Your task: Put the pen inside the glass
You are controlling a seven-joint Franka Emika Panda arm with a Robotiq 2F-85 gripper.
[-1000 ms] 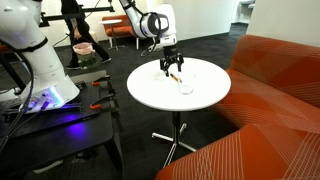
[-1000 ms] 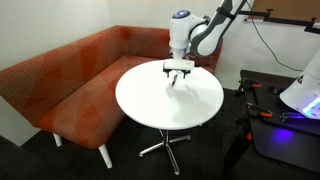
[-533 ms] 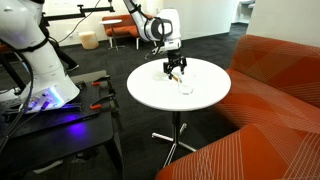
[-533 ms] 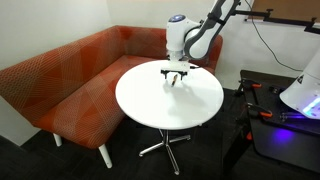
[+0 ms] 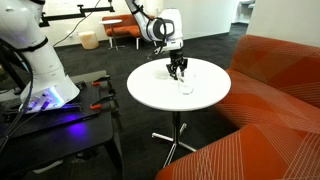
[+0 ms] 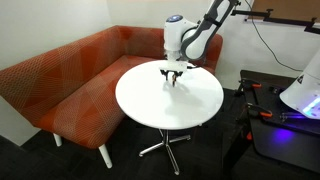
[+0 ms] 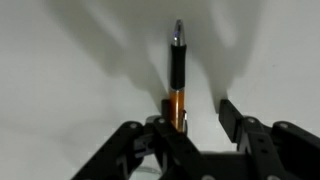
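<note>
In the wrist view the pen (image 7: 177,70) lies flat on the white table, its dark end pointing away and its orange-brown end between my fingers. My gripper (image 7: 200,113) is low over it, jaws partly closed: the left finger (image 7: 168,112) touches the pen and the right finger stands apart with a gap. Both exterior views show the gripper (image 5: 177,70) (image 6: 172,74) down at the round white table (image 5: 150,95) (image 6: 145,105). The clear glass (image 5: 185,87) stands upright just beside the gripper. The pen is hidden under the gripper in one exterior view.
An orange sofa (image 5: 275,90) (image 6: 70,80) curves around the table. A white robot base (image 5: 35,60) on a dark cart with cables and tools stands beside the table, glowing blue underneath. The table's single leg ends in a metal cross foot (image 5: 175,140).
The gripper has shifted slightly across the table and come down onto the pen. Its jaws have narrowed from fully wide to partly closed around the pen's orange end.
</note>
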